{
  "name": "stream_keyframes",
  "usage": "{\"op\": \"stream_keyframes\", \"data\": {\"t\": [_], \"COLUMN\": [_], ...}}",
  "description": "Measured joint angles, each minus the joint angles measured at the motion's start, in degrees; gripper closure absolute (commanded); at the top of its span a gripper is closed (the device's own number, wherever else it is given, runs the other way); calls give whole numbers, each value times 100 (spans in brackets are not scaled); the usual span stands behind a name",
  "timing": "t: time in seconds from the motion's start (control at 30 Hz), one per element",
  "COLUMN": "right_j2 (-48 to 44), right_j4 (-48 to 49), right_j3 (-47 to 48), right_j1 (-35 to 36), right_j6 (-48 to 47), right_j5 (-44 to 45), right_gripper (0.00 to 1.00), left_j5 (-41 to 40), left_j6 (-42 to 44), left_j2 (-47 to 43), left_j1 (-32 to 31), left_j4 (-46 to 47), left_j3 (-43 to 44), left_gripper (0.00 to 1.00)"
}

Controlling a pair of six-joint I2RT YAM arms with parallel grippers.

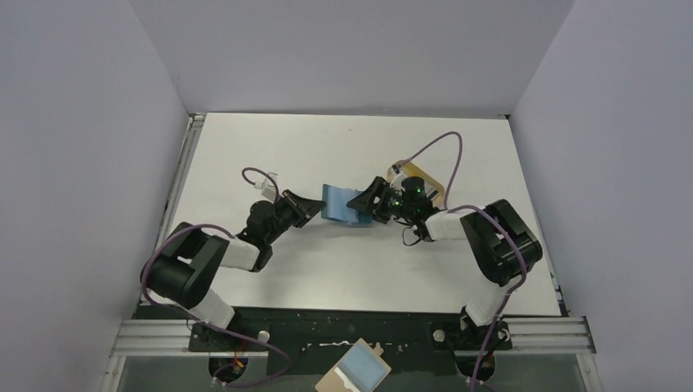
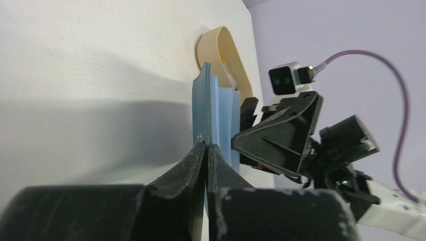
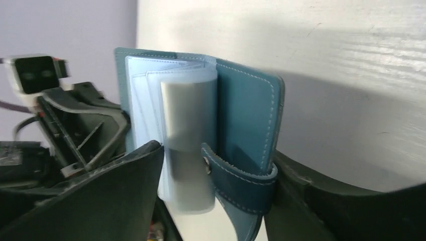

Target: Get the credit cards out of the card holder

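Teal card holder (image 1: 337,204), partly open, in the middle of the table (image 1: 327,147) between both arms.
The left gripper (image 2: 207,146) is pinched closed on its left edge. The right gripper (image 3: 218,155) is spread, straddling the right end, where a pale credit card (image 3: 188,115) pokes out.

Middle of the tabletop (image 1: 343,143) is pretty crowded. The card holder (image 1: 337,204) is boxed in, left gripper (image 1: 314,209) on one edge, right gripper (image 1: 364,202) on the other. A tan oval tray (image 1: 431,181) sits just behind the right wrist. Far strip and left side look passable, with walls (image 1: 82,163) closing three sides.
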Motion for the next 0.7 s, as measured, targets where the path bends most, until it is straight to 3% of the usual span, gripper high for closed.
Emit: {"op": "stream_keyframes", "data": {"t": [0.07,0.17,0.3,0.53,0.7], "right_j2": [-278,-608,-732,-662,-730], "right_j4": [-1113,-2413,-3427,-4819,-5152], "right_j3": [293,809,1231,1576,1672], "right_j1": [114,323,540,1143,1467], "right_j6": [-522,-1231,-1853,-2465,-2708], "right_j5": [352,883,1488,2839,3488], "right_gripper": [6,3,2,2,3], "left_j5": [-90,-293,-490,-588,-586], "left_j6": [238,660,1095,1355,1357], "left_j2": [-382,-1113,-1703,-1493,-1064], "left_j1": [-15,-70,-118,-140,-162], "left_j4": [-573,-1482,-2286,-2927,-2920], "left_j3": [-33,-26,33,50,9], "left_gripper": [100,100,100,100,100]}}
